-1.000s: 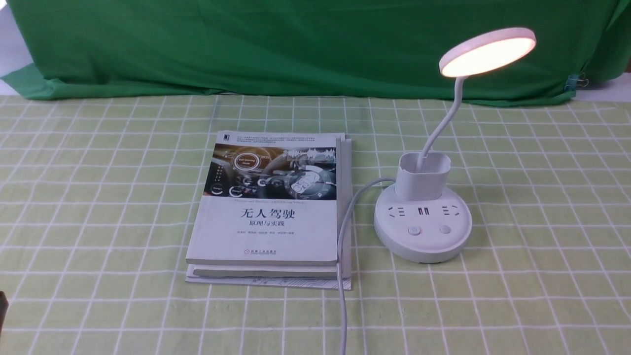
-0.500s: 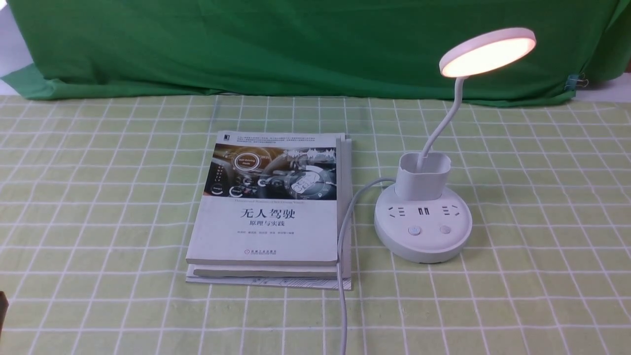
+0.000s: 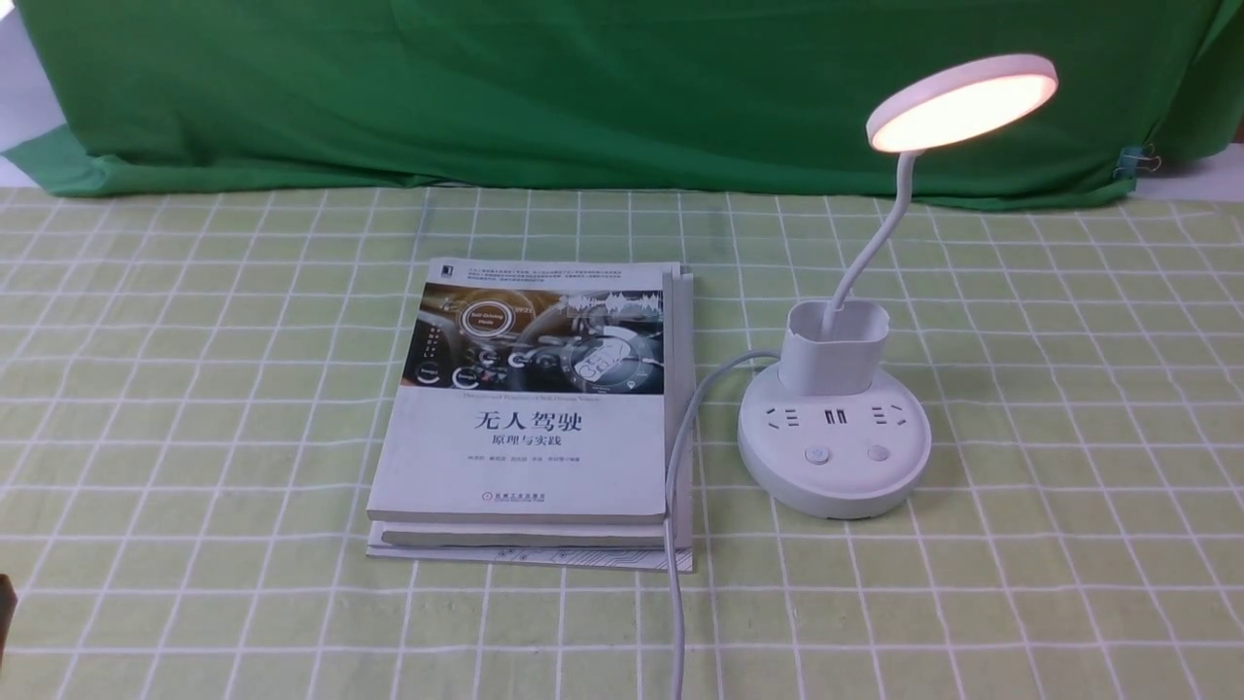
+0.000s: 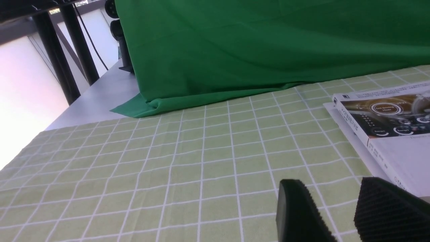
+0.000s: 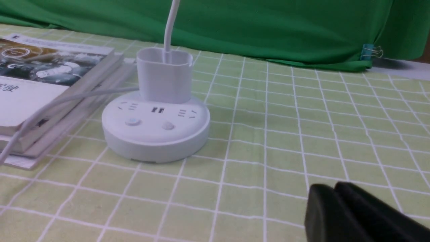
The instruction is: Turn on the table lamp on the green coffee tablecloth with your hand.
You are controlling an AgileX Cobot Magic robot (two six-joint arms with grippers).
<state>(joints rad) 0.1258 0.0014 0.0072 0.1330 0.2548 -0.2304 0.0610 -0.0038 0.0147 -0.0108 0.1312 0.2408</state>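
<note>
The white table lamp (image 3: 834,452) stands on the pale green grid tablecloth (image 3: 1069,437), right of centre. Its round disc head (image 3: 960,102) glows warm. Its base carries sockets and two buttons (image 3: 817,454). The white cord (image 3: 680,457) runs from the base toward the front edge. In the right wrist view the lamp base (image 5: 155,129) sits apart from my right gripper (image 5: 331,195), which is shut and empty, low over the cloth. My left gripper (image 4: 332,198) is open and empty, beside the books' near corner. Only a dark sliver of the left arm (image 3: 5,603) shows in the front view.
Stacked books (image 3: 539,408) lie left of the lamp, with the cord over their right edge; they also show in the left wrist view (image 4: 386,131). A dark green backdrop cloth (image 3: 583,87) hangs along the back, held by a clip (image 3: 1137,160) at the right.
</note>
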